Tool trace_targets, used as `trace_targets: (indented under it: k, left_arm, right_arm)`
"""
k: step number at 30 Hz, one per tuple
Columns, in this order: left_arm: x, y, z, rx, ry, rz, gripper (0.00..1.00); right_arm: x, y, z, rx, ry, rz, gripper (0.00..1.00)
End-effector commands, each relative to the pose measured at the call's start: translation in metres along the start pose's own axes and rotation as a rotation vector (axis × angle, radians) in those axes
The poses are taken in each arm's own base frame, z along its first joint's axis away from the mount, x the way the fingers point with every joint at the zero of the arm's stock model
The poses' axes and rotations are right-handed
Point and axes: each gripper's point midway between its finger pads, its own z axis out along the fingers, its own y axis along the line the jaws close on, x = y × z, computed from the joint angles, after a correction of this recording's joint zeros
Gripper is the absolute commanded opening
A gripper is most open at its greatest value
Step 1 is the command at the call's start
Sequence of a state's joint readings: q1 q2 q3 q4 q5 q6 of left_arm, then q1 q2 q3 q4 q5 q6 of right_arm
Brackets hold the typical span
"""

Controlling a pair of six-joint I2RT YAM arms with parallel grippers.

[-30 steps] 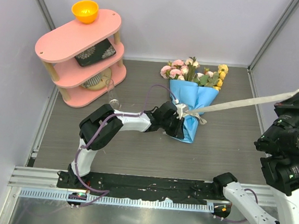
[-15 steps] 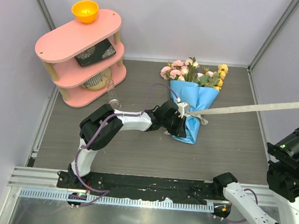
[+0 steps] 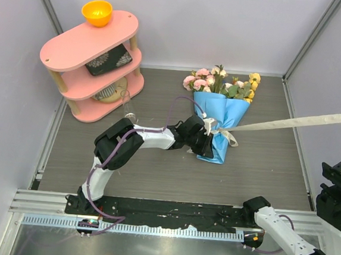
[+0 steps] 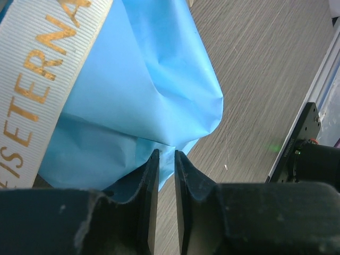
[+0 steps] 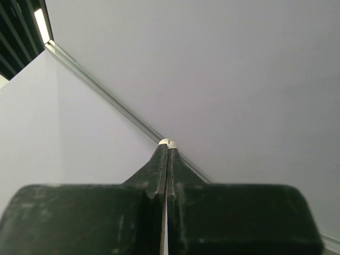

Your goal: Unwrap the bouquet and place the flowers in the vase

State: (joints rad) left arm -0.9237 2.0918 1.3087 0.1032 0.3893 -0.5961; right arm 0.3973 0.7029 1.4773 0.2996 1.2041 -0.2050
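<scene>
The blue-paper-wrapped pink, cream and yellow bouquet [image 3: 219, 114], at 1 o'clock of centre, has the left end effector's slightly open fingers at its paper. Its cream ribbon [image 3: 290, 121], clamped in the right end effector [image 5: 167, 146], has been drawn farther toward 3 o'clock, so untying is judged underway.

Bouquet [image 3: 218, 117] flat on the table [image 3: 262, 171], right of centre, blooms toward the far wall, narrow end toward the near edge. Cone [image 3: 222, 111] of blue paper, wrapped round the stems, creased and folded at its lower corner in the left wrist view. Cream ribbon [image 3: 290, 121] with gold lettering, knotted round the cone's waist, small loops beside the knot, one long tail stretched taut to the right and out of the top view. Flowers [image 3: 222, 81] bunched at the cone's mouth: pink left, cream middle, yellow right, green leaves between. Vase [image 3: 128, 111] faint, clear glass, well left of the bouquet, pose unclear.
</scene>
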Motion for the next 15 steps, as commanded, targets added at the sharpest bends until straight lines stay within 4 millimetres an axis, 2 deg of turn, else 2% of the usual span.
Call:
trace_targets:
  k: [1,2,3,5,6,7,8,9,10,11,13,14,15]
  left_arm:
    - [-0.024,-0.028,-0.006,0.069,-0.047,0.036,0.28]
    - [-0.026,-0.033,-0.009,0.082,-0.044,0.037,0.33]
    - [-0.029,-0.039,-0.013,0.099,-0.046,0.038,0.37]
    - [-0.04,-0.061,-0.029,0.157,-0.066,0.056,0.47]
    - [-0.044,-0.07,-0.035,0.18,-0.073,0.058,0.5]
    - [-0.054,-0.086,-0.051,0.216,-0.099,0.08,0.53]
    - [-0.057,-0.093,-0.058,0.229,-0.109,0.089,0.55]
    - [-0.063,-0.1,-0.067,0.242,-0.126,0.101,0.56]
    - [-0.067,-0.102,-0.075,0.243,-0.142,0.111,0.56]
    - [-0.076,-0.11,-0.091,0.249,-0.174,0.125,0.56]
    - [-0.083,-0.102,-0.102,0.222,-0.2,0.12,0.48]
    - [-0.089,-0.103,-0.112,0.222,-0.223,0.121,0.44]
    - [-0.089,-0.096,-0.115,0.205,-0.229,0.109,0.4]
  right_arm:
    - [0.006,0.011,0.002,-0.026,-0.012,-0.002,0.01]
    - [0.013,0.013,0.002,-0.035,0.0,-0.007,0.01]
    - [0.039,0.016,0.0,-0.047,0.049,-0.095,0.01]
    - [0.072,0.02,-0.003,-0.061,0.108,-0.151,0.01]
    - [0.112,0.015,-0.007,-0.053,0.174,-0.281,0.01]
    - [0.134,0.01,-0.011,-0.045,0.208,-0.348,0.01]
    - [0.158,0.008,-0.014,-0.04,0.246,-0.38,0.01]
    - [0.191,-0.006,-0.022,-0.036,0.303,-0.495,0.01]
    - [0.218,-0.009,-0.026,-0.037,0.343,-0.557,0.01]
    - [0.237,-0.012,-0.031,-0.032,0.38,-0.526,0.01]
    - [0.291,-0.021,-0.045,-0.084,0.52,-0.605,0.01]
    - [0.308,-0.024,-0.047,-0.095,0.571,-0.604,0.01]
    - [0.324,-0.041,-0.042,-0.037,0.618,-0.59,0.01]
